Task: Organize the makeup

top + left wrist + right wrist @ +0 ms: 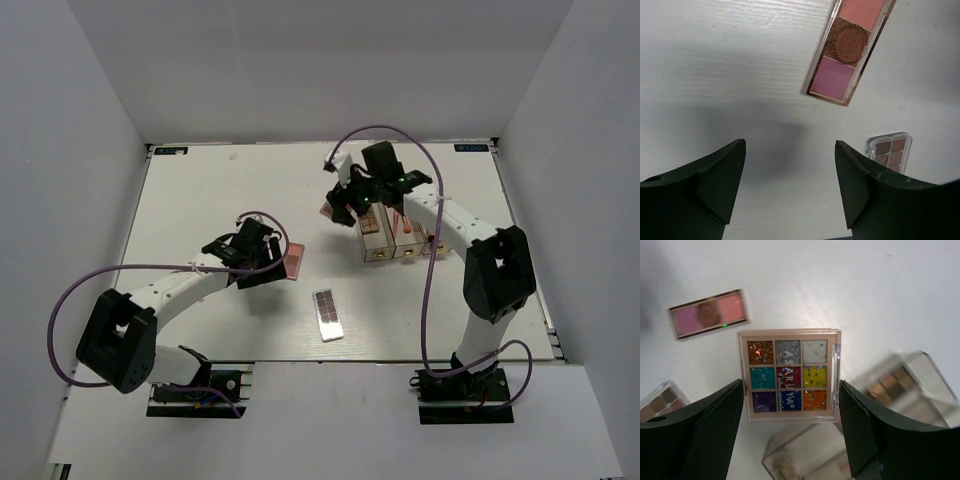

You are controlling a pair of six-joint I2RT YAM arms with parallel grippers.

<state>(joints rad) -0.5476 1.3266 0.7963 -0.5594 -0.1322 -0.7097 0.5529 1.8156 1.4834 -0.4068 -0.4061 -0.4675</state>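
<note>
My right gripper (345,207) (791,385) is shut on the square multicoloured glitter palette (788,374), its fingers pressing the left and right edges, and holds it above the table beside the clear box (392,240). The palette's edge shows in the top view (328,211). My left gripper (264,258) (790,146) is open and empty, low over the bare table. The pink palette (850,49) (293,260) (708,314) lies just ahead of it. The brown palette (890,151) (327,314) (659,401) lies flat nearer the front edge.
The clear three-compartment box (902,381) stands at the right of the centre and holds tan and pink items (403,229). White walls enclose the table (200,190) at the back and both sides. Purple cables loop over both arms.
</note>
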